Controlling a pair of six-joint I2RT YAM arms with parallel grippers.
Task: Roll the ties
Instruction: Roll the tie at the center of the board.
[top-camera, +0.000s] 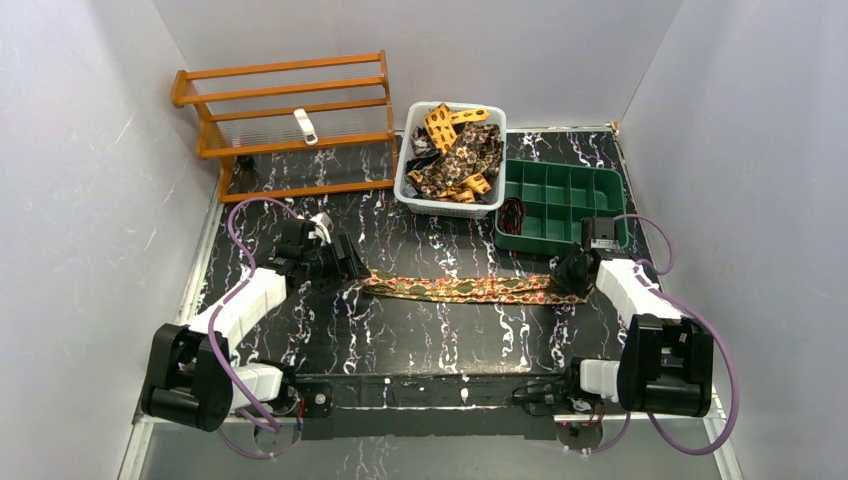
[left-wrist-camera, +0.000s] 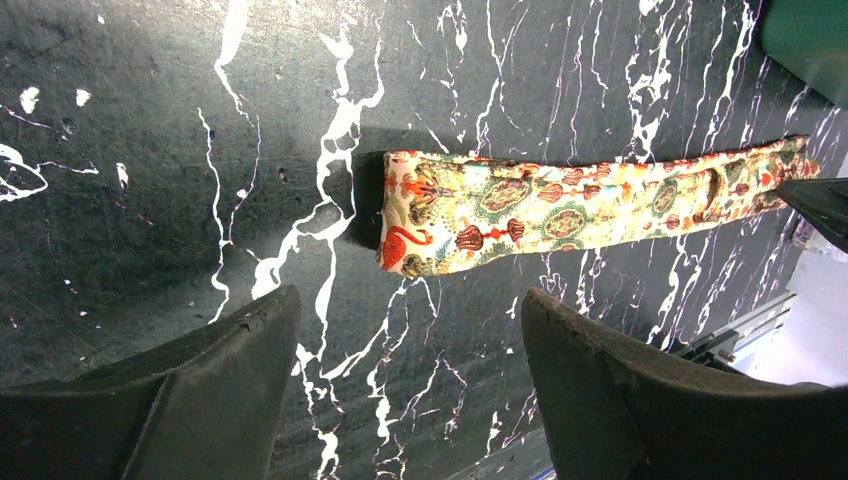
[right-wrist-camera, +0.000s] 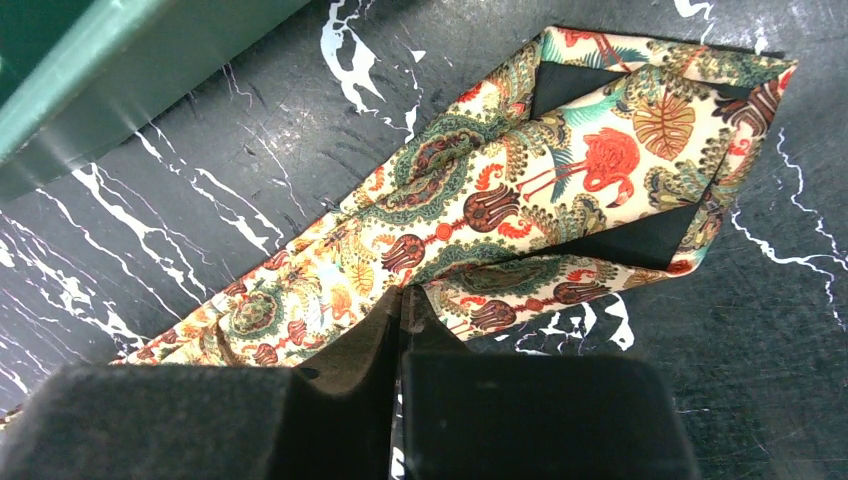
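**Tie laid flat across the table, right end pinched, left jaws wide**

The tie (top-camera: 460, 290) I am working on lies stretched out flat on the black marbled table (top-camera: 430, 340), running left to right between the two arms. It is not rolled anywhere along its length. The print is cream with red-orange, green and brown motifs, and the right wrist view shows a flamingo on it.

The wide pointed end is on the right, near the green tray (top-camera: 620, 215). Its corners are folded over, so black lining shows. The tie is doubled, and its fold is on the left.

Right gripper (right-wrist-camera: 403, 300): the jaws are pressed together with only a thin seam between the pads. The tips sit on the tie's long near edge, a little back from the pointed end, nipping the fabric there. In the top view this gripper covers the tie's right end just in front of the tray.

Left gripper (left-wrist-camera: 410, 310): the jaws are wide apart with nothing between them. The folded end lies on the table just ahead of the two fingers, lined up with the gap and clear of both pads.

At the back, a white basket (top-camera: 405, 185) holds more ties (top-camera: 460, 160), a loose heap of brown and yellow prints. A dark coiled thing (top-camera: 511, 215) sits in the tray's near-left compartment, but I cannot make out its print. A wooden rack (top-camera: 290, 110) stands at the far left.
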